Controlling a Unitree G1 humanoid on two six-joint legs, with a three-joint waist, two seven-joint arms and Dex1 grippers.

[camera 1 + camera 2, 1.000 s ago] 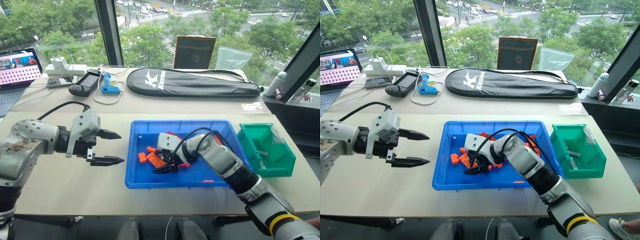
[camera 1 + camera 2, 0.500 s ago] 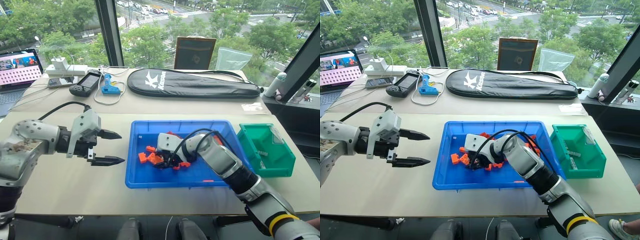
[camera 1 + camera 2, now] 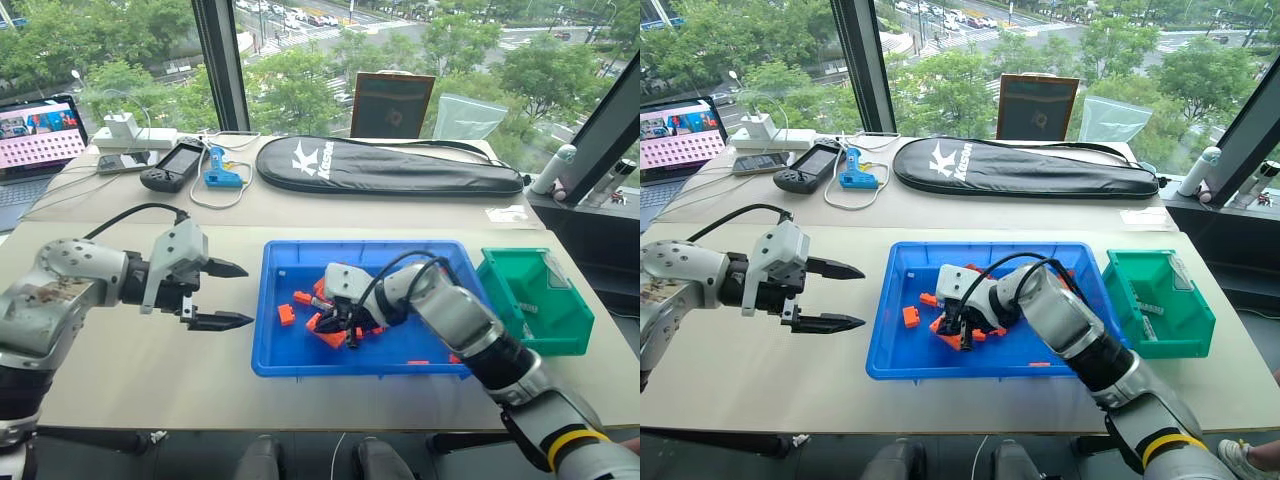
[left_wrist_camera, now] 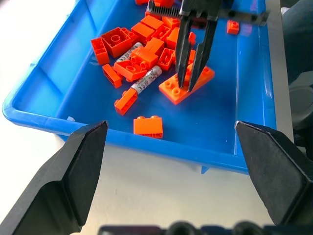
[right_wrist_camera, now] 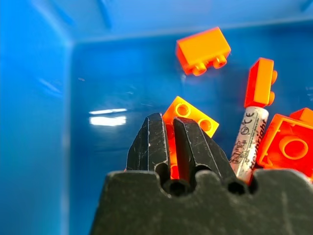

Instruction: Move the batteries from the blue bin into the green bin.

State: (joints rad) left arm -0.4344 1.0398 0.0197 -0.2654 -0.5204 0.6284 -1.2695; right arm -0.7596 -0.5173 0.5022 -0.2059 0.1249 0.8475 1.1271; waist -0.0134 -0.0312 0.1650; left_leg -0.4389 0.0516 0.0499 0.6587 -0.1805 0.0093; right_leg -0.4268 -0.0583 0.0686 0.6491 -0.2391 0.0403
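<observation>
Orange bricks (image 4: 131,41) mostly fill the blue bin (image 3: 290,365); two batteries (image 4: 146,81) lie among them, one against a small brick (image 4: 186,84). Green bin (image 3: 560,330) at the blue bin's right already holds a few small grey cylinders, likely batteries, so the task is partly done. Right gripper (image 4: 194,81) has pinched shut since a second ago, when it was open, on the flat brick's edge rather than a battery, and risen slightly. Left gripper (image 3: 222,294) waits open over the table (image 3: 140,370), unchanged.
</observation>
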